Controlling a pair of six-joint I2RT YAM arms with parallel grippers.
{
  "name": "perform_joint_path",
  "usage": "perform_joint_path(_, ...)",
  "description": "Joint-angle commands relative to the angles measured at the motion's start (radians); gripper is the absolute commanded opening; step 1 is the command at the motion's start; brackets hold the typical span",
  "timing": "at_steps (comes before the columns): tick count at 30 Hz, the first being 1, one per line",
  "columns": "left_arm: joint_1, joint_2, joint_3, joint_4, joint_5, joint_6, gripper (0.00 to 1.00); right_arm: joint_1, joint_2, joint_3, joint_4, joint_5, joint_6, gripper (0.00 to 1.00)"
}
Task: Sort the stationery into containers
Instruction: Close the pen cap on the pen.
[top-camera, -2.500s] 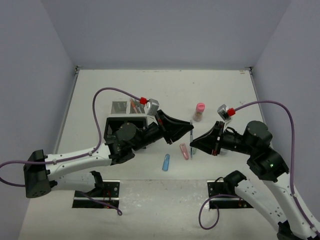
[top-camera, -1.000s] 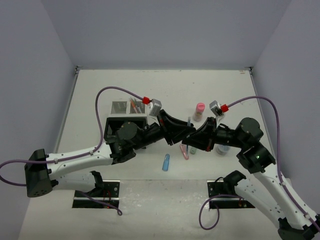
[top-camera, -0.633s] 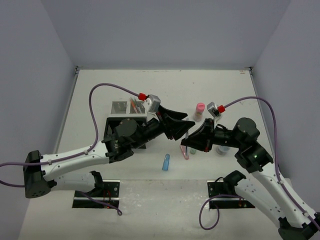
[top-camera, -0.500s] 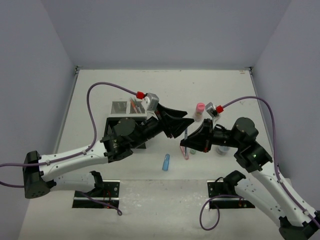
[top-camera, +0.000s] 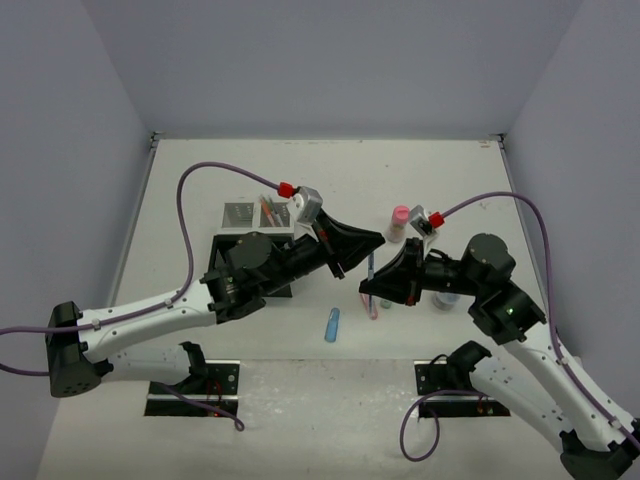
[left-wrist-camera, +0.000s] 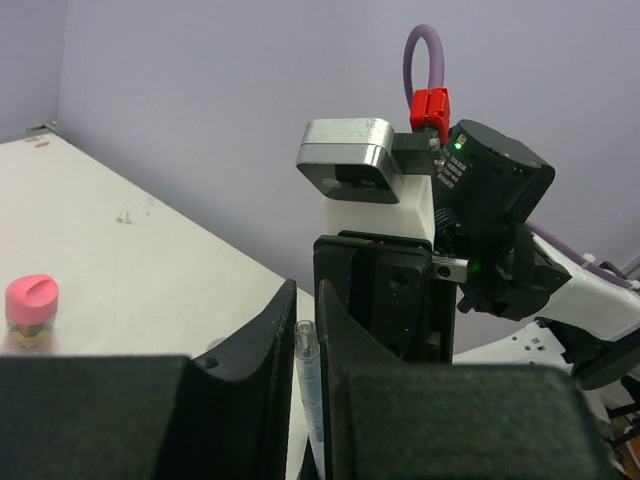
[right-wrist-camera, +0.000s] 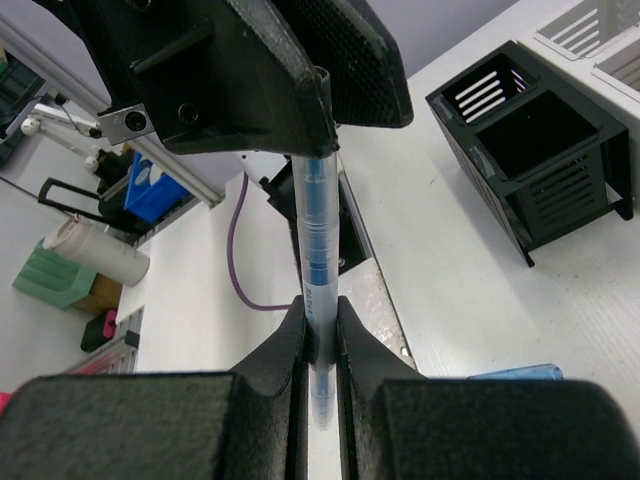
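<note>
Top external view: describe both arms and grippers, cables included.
The left arm and right arm have white shells and black joints. The left gripper and right gripper are black wedges. A purple cable with a red connector reaches each silver wrist camera.

Both pinched narrow, left end effector (top-camera: 374, 243) meeting right end effector (top-camera: 369, 287)

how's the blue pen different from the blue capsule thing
The blue pen is held in the air, pinched by the left hand at its top end and by the right hand lower down; the blue capsule lies flat on the table, untouched. The pen is long and thin, the capsule short and stubby. Both are blue, and neither is in the organiser.
</note>
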Motion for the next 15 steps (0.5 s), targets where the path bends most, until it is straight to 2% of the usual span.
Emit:
perform_joint_path(1, -0.008, 0.010, 0.037, -0.007, 0.120, -0.012, 0.07, 0.001, 0.011, 0.067, -0.014, 0.049, -0.031, 0.00)
perform_joint_path(3, -0.008, 0.012, 0.041, -0.021, 0.123, -0.015, 0.00, 0.001, 0.010, 0.079, -0.022, 0.065, -0.039, 0.00)
perform_joint_path(8, -0.006, 0.012, 0.027, -0.048, 0.123, -0.012, 0.00, 0.001, 0.012, 0.122, -0.034, 0.116, -0.048, 0.00)
perform_joint_path(15, -0.009, 0.010, -0.080, -0.041, 0.149, -0.059, 0.00, -0.001, 0.099, 0.281, -0.106, 0.305, -0.061, 0.00)
